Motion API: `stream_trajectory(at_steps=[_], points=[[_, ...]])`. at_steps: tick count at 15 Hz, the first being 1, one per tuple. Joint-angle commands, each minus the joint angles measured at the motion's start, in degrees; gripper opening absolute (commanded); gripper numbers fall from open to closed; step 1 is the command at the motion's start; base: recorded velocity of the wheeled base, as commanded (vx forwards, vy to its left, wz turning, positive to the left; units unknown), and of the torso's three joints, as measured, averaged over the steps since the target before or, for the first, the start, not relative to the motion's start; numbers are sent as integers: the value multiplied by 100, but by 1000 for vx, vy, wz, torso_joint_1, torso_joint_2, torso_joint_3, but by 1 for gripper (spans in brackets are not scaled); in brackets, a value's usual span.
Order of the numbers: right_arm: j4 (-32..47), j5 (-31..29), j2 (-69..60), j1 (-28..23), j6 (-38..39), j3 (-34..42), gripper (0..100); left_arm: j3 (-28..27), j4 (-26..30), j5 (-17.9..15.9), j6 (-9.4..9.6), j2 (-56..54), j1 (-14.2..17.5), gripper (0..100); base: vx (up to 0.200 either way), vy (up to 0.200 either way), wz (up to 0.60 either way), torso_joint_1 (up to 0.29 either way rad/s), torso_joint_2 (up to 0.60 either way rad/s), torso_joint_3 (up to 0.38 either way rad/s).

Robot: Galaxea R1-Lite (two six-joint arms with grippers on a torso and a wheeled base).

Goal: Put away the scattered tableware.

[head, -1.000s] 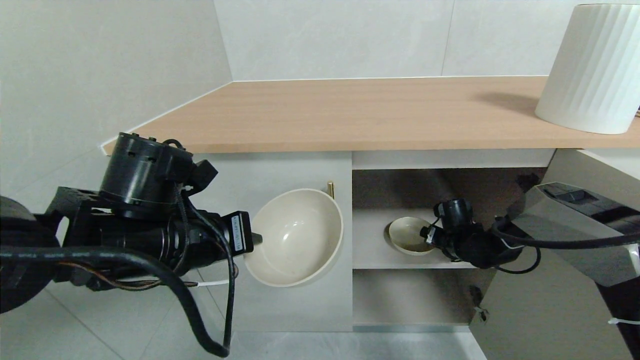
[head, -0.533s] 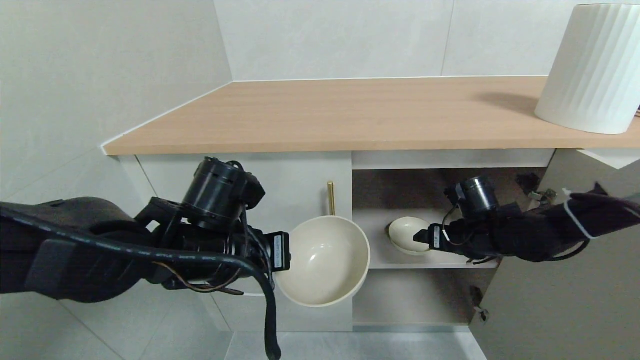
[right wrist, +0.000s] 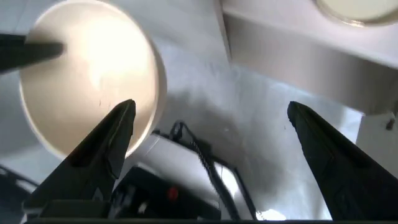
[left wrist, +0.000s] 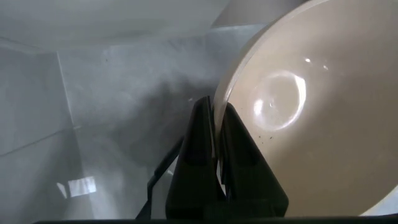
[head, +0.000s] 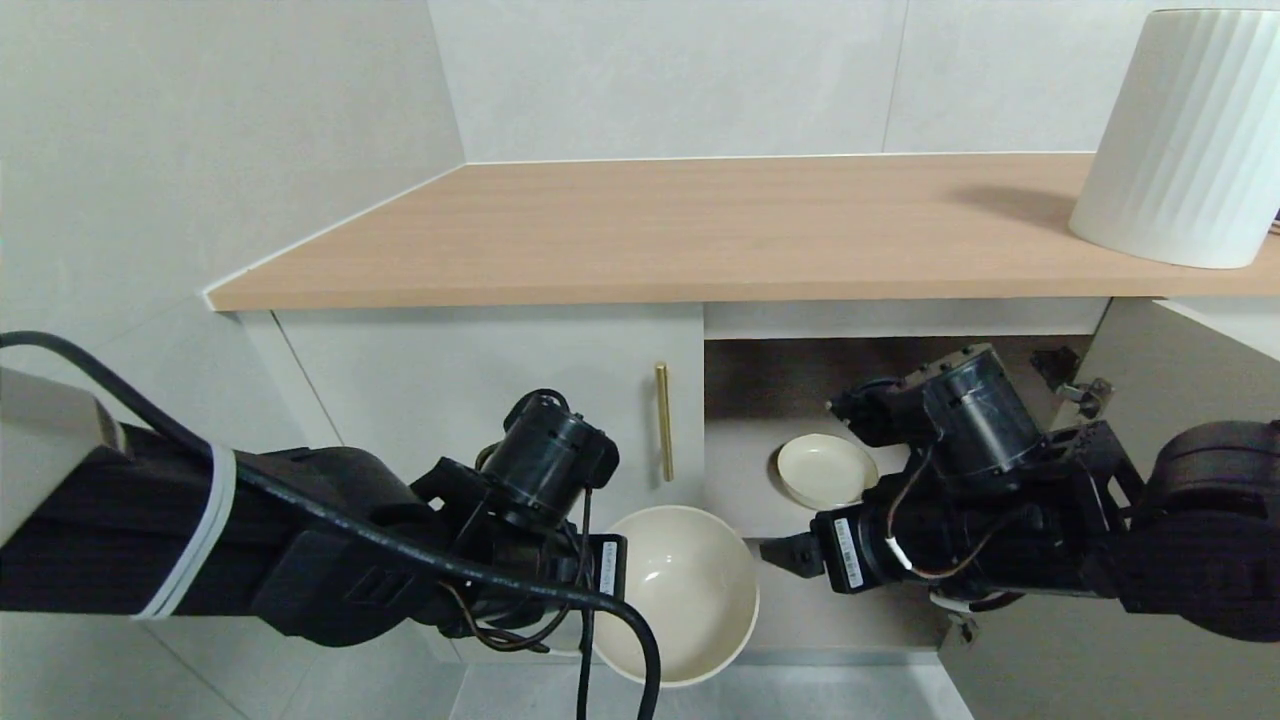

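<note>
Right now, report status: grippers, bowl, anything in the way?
Left gripper shut on big bowl rim. Right gripper open, empty, beside it. Small dish on cupboard shelf; right gripper fronts the opening.

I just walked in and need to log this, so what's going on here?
The robot is putting tableware into a cabinet under the counter. Its left hand grips a large bowl by the rim, low down beside the cabinet's open side. The right hand is open and empty, in front of that opening. A small dish already sits on the shelf inside.
</note>
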Motion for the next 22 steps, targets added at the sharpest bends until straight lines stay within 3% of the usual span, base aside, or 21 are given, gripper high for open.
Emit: stream_trajectory(at_steps=[1, 10, 11, 22], points=[[75, 6, -44, 351, 17, 21, 100, 11, 1, 5, -13, 67, -29, 0, 0, 0, 0, 0, 0, 0], [31, -504, 1063, 598, 738, -444, 100, 55, 1, 128, -22, -127, -222, 0, 0, 0, 0, 0, 0, 0], [5, -504, 1063, 598, 746, -444, 0, 55, 1, 128, -22, -118, -222, 0, 0, 0, 0, 0, 0, 0], [-48, -530, 1037, 589, 711, -383, 0, 55, -8, 128, -31, -92, -222, 0, 0, 0, 0, 0, 0, 0]])
